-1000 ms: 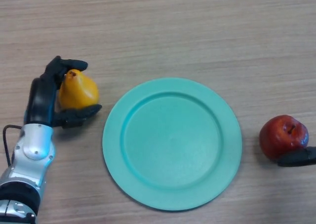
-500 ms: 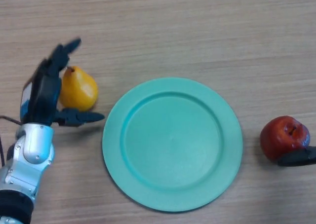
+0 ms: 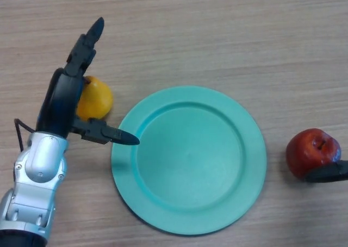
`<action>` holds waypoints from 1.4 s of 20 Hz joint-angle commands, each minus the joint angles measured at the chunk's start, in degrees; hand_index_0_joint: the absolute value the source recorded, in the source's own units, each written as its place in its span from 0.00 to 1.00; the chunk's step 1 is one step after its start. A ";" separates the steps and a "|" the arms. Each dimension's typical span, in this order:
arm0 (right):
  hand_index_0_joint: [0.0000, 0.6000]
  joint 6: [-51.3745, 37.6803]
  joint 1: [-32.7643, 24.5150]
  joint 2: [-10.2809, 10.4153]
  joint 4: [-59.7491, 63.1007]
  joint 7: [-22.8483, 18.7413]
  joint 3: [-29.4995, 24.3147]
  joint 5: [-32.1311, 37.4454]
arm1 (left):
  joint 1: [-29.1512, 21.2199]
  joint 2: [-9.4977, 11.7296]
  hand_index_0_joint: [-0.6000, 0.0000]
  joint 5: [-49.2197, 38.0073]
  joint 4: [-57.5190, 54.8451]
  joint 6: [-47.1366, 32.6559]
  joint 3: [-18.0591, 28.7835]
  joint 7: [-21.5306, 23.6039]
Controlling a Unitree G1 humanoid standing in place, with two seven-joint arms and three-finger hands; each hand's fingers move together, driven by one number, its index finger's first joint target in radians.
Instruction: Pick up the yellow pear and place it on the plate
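On the wooden table (image 3: pixel 217 35), seen from the head camera, the left hand (image 3: pixel 68 97) is reaching in from the lower left with its fingers (image 3: pixel 87 43) stretching straight out toward the far edge and its thumb (image 3: pixel 109 134) pointing sideways toward the plate, so the hand is spread wide and gripping nothing. The yellow pear (image 3: pixel 97 99) is lying on the table just beside the left rim of the plate, partly hiding behind the black palm; whether the palm is touching the fruit is hard to tell. The thumb tip is hovering at the plate's left edge. The teal plate (image 3: pixel 228 209) is sitting in the middle of the view, round and shallow, with nothing lying on it. Well apart on the right side, a red apple (image 3: pixel 312 150) is resting on the table, its stem dimple facing up. The right hand (image 3: pixel 329 172) is showing only as a dark sliver at the right edge, just beside the apple's lower side; its finger posture cannot be told.
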 commanded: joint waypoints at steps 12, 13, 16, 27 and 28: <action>0.00 -6.05 -1.78 -1.63 -1.37 -0.82 -1.98 3.20 | 0.63 7.13 0.00 12.10 -14.30 -2.72 8.03 12.82; 0.00 -5.92 -2.01 -1.68 -1.21 -0.94 -1.97 3.42 | 0.56 7.22 0.00 11.29 -14.95 -2.94 8.30 13.52; 0.00 -7.53 -2.27 -1.77 -0.19 -1.27 -1.65 2.96 | 1.17 7.30 0.00 12.82 -16.32 -2.23 8.05 14.49; 0.00 -7.38 -2.10 -1.67 -0.33 -0.92 -0.96 3.33 | 4.13 4.96 0.00 -7.84 -26.84 1.72 8.88 3.59; 0.00 -7.44 -1.93 -1.64 -0.28 -0.82 -0.76 2.76 | 4.48 4.59 0.00 -12.10 -28.79 4.79 9.25 1.91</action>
